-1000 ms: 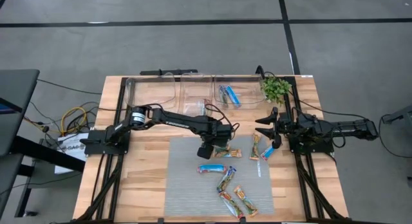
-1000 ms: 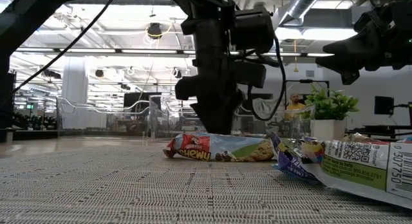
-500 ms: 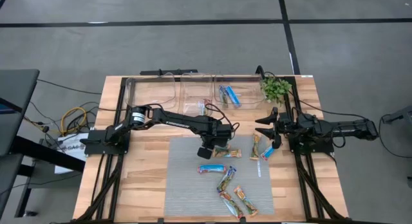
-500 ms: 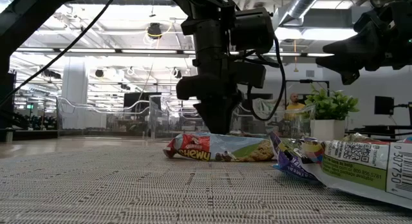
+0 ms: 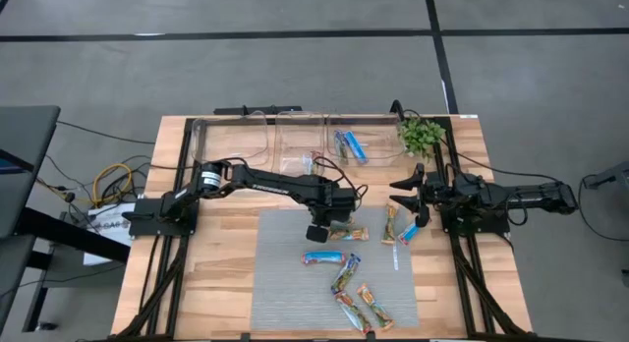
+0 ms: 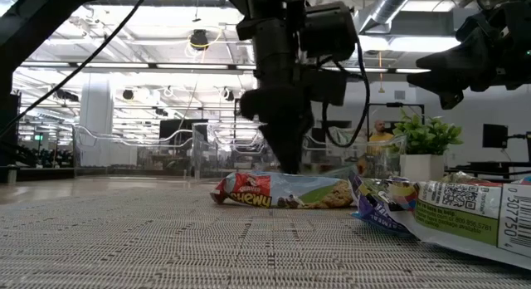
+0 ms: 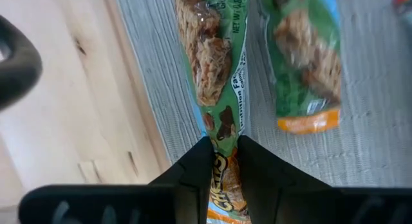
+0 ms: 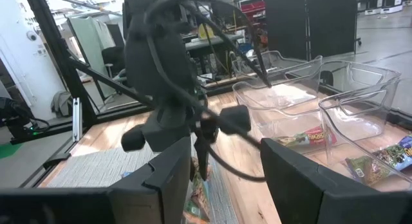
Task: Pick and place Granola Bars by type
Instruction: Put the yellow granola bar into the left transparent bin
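Newly pinched green-wrapped bar (choc chips)

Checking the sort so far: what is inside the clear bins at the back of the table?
The middle bin holds one green-wrapped bar, the right bin blue-wrapped bars; the left bin shows nothing. Nothing covers them.

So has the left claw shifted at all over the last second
Yes. In the overhead view the left claw has shifted slightly over the green bar on the grey mat, and it is now pinched on that bar's end.
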`<state>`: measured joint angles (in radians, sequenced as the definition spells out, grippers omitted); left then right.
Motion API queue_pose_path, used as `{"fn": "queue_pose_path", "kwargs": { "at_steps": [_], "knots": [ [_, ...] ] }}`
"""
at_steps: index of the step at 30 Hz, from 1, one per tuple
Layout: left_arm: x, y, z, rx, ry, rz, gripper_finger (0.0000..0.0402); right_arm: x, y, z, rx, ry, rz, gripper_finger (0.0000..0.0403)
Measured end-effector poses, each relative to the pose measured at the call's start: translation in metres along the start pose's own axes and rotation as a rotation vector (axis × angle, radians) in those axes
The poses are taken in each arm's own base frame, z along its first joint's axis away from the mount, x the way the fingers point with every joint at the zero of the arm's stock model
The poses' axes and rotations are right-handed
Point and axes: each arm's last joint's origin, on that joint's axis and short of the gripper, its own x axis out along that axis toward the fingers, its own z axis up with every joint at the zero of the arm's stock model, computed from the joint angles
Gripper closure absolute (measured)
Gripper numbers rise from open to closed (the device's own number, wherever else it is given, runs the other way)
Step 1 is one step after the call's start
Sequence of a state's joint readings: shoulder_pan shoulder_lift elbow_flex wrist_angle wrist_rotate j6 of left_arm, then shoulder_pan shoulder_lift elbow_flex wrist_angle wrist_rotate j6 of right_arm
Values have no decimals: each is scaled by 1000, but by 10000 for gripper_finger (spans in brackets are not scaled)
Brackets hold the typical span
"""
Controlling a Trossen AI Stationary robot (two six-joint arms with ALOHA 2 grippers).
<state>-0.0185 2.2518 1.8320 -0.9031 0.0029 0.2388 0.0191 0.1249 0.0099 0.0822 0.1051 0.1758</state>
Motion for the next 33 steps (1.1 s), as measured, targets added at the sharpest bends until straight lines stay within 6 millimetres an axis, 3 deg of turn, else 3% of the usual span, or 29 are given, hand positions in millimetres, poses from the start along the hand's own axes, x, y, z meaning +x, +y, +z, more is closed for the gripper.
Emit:
{"fn": "queue_pose_path", "kwargs": {
  "at_steps": [11, 18, 26, 33],
  "knots": [
    [-71, 6, 1, -159, -171, 15, 338, 0, 0, 0, 0, 0, 0, 223],
    [-118, 7, -14, -234, -196, 13, 338, 0, 0, 0, 0, 0, 0, 220],
    [-159, 16, -61, -350, -133, 59, 338, 0, 0, 0, 0, 0, 0, 222],
    [-176, 34, -126, -519, -99, 196, 338, 0, 0, 0, 0, -1, -1, 221]
  ]
}}
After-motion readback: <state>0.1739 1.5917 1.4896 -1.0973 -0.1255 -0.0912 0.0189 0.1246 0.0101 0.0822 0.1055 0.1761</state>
